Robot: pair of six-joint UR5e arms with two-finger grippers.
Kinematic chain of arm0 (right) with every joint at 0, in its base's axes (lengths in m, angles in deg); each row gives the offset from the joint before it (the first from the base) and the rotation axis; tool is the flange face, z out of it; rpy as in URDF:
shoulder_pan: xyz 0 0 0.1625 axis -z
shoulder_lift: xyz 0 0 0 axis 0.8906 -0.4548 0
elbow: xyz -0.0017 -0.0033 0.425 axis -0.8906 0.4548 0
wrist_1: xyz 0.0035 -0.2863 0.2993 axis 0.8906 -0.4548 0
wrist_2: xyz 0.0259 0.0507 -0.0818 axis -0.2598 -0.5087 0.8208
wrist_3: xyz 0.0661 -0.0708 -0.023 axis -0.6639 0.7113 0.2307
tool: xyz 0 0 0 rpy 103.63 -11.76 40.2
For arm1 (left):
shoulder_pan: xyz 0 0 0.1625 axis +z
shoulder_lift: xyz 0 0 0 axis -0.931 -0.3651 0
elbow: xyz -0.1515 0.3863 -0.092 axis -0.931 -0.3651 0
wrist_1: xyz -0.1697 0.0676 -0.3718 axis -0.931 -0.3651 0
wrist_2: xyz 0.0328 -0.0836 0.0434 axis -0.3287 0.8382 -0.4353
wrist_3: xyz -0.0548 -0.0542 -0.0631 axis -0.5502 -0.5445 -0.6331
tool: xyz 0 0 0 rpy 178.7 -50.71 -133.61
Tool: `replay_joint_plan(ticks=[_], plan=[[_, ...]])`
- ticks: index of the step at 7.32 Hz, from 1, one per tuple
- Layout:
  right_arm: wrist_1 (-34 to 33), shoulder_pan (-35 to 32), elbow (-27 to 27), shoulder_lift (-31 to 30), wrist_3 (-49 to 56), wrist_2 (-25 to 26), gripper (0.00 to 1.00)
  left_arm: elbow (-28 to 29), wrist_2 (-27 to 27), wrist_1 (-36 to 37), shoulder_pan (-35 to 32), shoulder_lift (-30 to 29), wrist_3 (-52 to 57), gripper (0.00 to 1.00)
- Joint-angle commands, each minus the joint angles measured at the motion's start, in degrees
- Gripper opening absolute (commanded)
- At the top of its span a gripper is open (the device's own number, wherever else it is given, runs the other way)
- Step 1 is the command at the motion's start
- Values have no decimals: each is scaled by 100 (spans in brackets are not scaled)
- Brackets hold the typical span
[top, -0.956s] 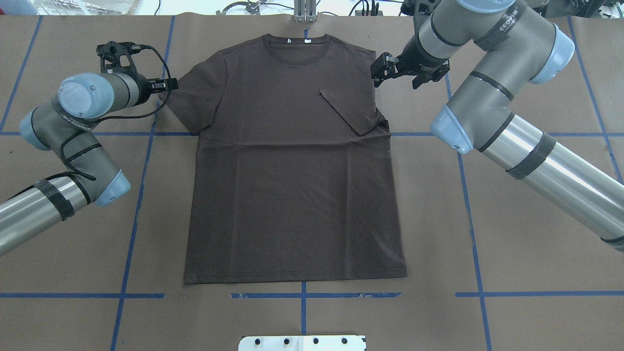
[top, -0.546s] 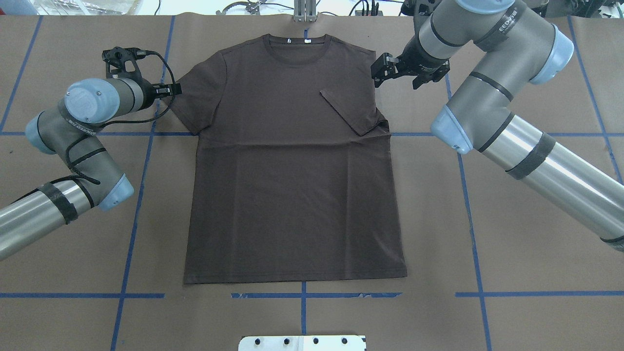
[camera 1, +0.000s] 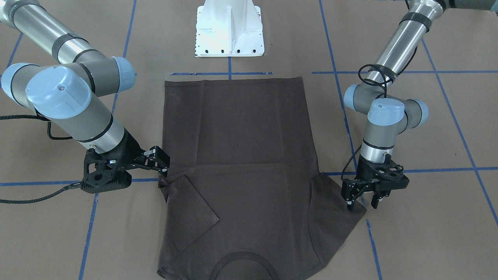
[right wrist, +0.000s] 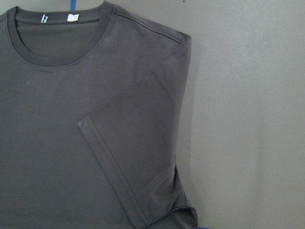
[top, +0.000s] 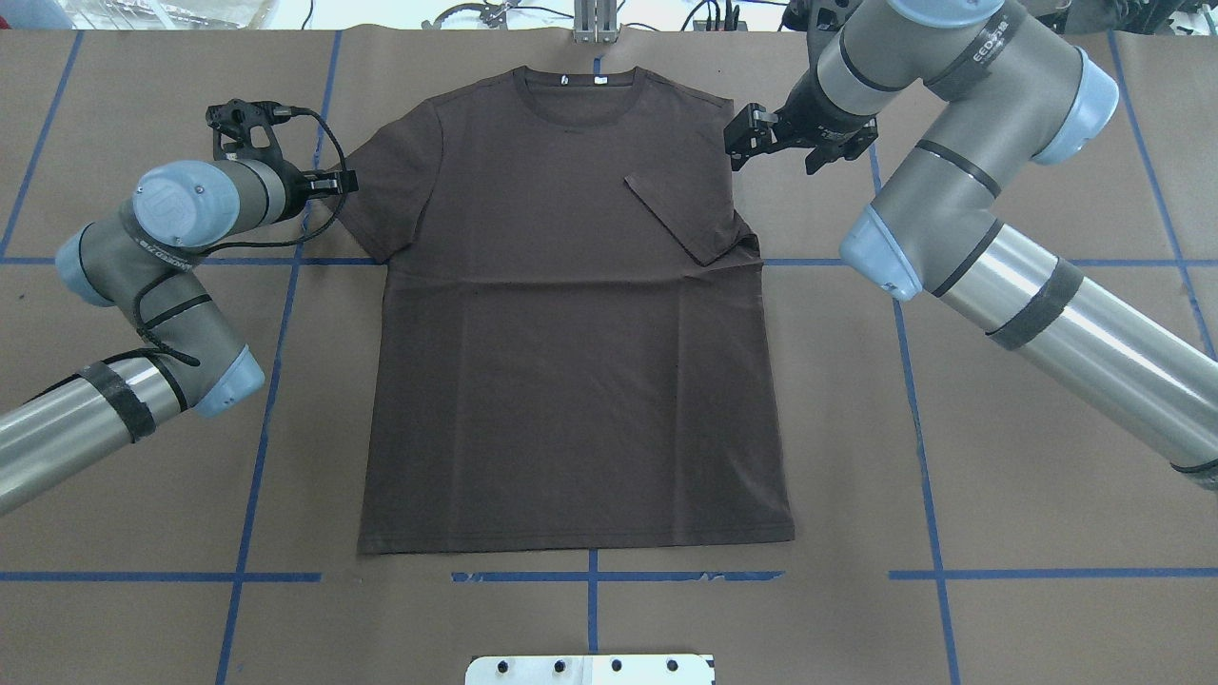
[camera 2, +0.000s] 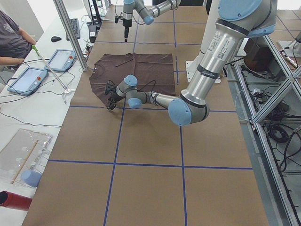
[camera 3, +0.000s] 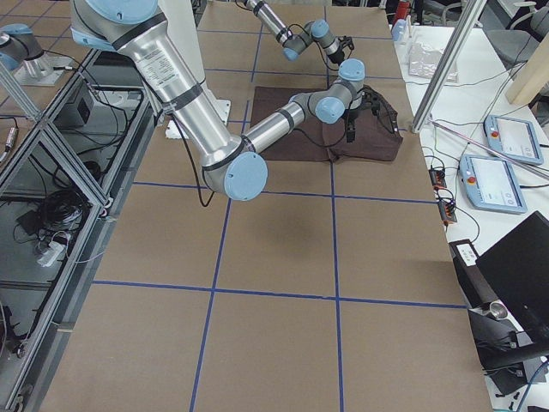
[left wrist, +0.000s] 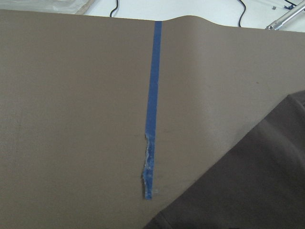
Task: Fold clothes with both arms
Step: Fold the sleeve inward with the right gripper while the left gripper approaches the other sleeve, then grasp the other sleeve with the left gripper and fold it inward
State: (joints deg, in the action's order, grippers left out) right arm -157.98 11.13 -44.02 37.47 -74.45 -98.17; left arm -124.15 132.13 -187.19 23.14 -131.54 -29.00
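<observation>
1. Brown paper [top: 999, 428] covers the table, crossed by a grid of blue tape lines [top: 257, 457]. The white flanged pedestal base [camera 1: 229, 35] stands at the robot's edge.
2. A dark brown short-sleeved cotton T-shirt [top: 571, 381] lies flat in the middle of the paper. Its hem is towards the base and its round ribbed collar [right wrist: 62, 64] is at the far side. Two small white neck tags [right wrist: 72, 18] show inside the collar.
3. The shirt's right sleeve [top: 685, 214] is folded inward and lies on the chest. Its hem runs slantwise from the chest to the side seam.
4. The left sleeve [top: 385, 200] is spread out flat on the paper.
5. The left pincer [camera 1: 362, 204], black with two fingers, points down at the outer hem of the spread sleeve. Its jaws stand well apart and hold nothing. In the front-facing view one finger is over the cloth and the other over bare paper just past the hem. Whether either finger touches the cloth cannot be told.
6. The left wrist view shows paper, a torn end of tape and a corner of the dark sleeve at its lower right.
7. The right pincer [camera 1: 158, 160], also black, sits just beside the shirt's right edge near the shoulder and armpit, off the cloth, with nothing in it. How wide its jaws stand cannot be told.
8. The right wrist view looks down on the folded sleeve, the shoulder and the collar.
</observation>
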Motion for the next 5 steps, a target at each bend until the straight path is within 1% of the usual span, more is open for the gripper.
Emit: replay_joint_plan(ticks=[1,5], plan=[[0,14,9,0,0,9,100,9,0,0,0,3,4,57],[-9,5,18,-17,62,9,100,9,0,0,9,-6,4,57]])
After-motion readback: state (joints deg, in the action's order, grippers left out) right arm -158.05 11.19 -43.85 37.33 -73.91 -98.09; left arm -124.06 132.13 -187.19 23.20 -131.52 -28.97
